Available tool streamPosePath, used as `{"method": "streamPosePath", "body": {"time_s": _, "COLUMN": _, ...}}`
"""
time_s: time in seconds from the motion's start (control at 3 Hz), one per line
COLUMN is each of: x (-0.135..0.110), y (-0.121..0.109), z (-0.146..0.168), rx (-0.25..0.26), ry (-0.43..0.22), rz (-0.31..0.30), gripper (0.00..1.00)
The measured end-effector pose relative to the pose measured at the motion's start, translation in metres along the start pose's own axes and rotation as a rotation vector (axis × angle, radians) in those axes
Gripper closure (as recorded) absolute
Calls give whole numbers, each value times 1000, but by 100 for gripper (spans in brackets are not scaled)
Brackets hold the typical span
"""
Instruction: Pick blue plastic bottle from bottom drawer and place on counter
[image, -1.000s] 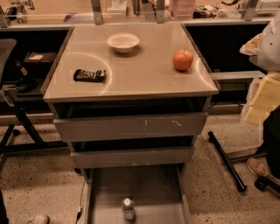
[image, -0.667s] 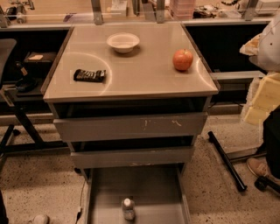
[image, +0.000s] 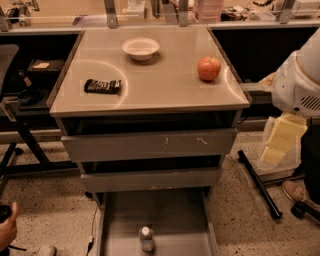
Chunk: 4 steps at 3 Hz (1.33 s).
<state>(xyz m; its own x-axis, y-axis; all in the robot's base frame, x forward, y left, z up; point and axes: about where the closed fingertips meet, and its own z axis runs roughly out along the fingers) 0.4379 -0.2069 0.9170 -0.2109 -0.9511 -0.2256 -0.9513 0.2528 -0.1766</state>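
Note:
The blue plastic bottle (image: 146, 238), small and clear with a white cap, stands upright on the floor of the open bottom drawer (image: 165, 215), near its front edge. The counter (image: 155, 85) is the glossy beige top of the grey cabinet above it. My gripper is open and in view. A white, rounded part of my arm (image: 300, 80) and the yellow gripper fingers show at the right edge, level with the counter and apart from the bottle.
On the counter are a white bowl (image: 140, 48), a red apple (image: 209, 68) and a dark snack bar (image: 102, 86). Two grey drawers (image: 150, 145) sit slightly open above the bottom one. A black pole (image: 259, 183) lies on the floor at the right. A hand (image: 6, 229) shows at the lower left.

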Motion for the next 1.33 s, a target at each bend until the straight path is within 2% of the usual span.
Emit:
{"method": "streamPosePath", "body": {"time_s": 0.33, "x": 10, "y": 19, "z": 63, "rx": -97, "ry": 3, "rz": 13, "gripper": 0}}
{"method": "streamPosePath", "body": {"time_s": 0.67, "x": 10, "y": 19, "z": 63, "rx": -97, "ry": 3, "rz": 13, "gripper": 0}}
{"method": "streamPosePath", "body": {"time_s": 1.0, "x": 8, "y": 40, "z": 101, "rx": -152, "ry": -18, "rz": 43, "gripper": 0}}
{"method": "streamPosePath", "body": {"time_s": 1.33, "x": -4, "y": 83, "z": 192, "rx": -269, "ry": -70, "rz": 101, "gripper": 0}}
